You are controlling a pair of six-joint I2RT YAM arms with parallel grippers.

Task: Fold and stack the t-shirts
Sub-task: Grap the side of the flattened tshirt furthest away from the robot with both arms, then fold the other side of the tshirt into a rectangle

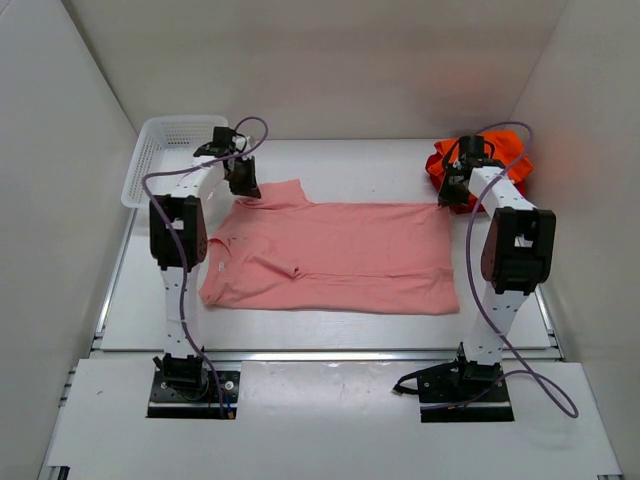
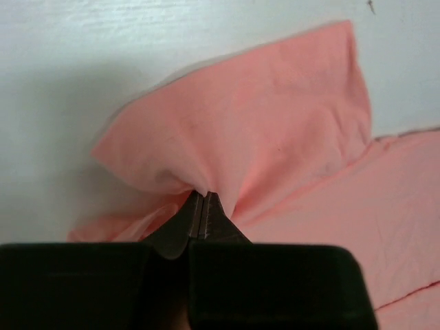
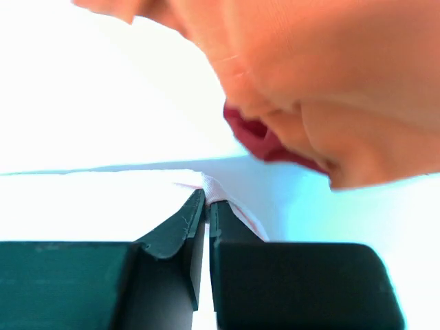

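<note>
White walls on three sides of a pale table (image 1: 300,330), with a white mesh basket (image 1: 160,150) at the far left corner. Spread almost flat across the middle, collar to the left and hem to the right: the salmon-pink t-shirt (image 1: 330,255), its near side folded in, a little rumpled near the collar. Bunched in a heap at the far right corner: the orange t-shirt (image 1: 510,160), with the red t-shirt (image 3: 258,137) showing beneath it in the right wrist view. Neither folded.

Down at the far sleeve, the left gripper (image 1: 243,180). Fingers pressed together on a pinch of pink cloth, plain in the left wrist view, fabric fanning up and out from the tips. Down at the far hem corner, close beside the heap, the right gripper (image 1: 455,190). Fingers likewise closed, with a thin pale-pink edge caught between the tips.

Reads as partway into the first shirt. One side folded in, nothing stacked. Both far corners of the first shirt held, which looks like the set-up for drawing the far edge over toward the near one. Left to do, by this judgement: the remaining folds on the pink shirt, then untangling and folding the orange and red ones, then piling all three.
</note>
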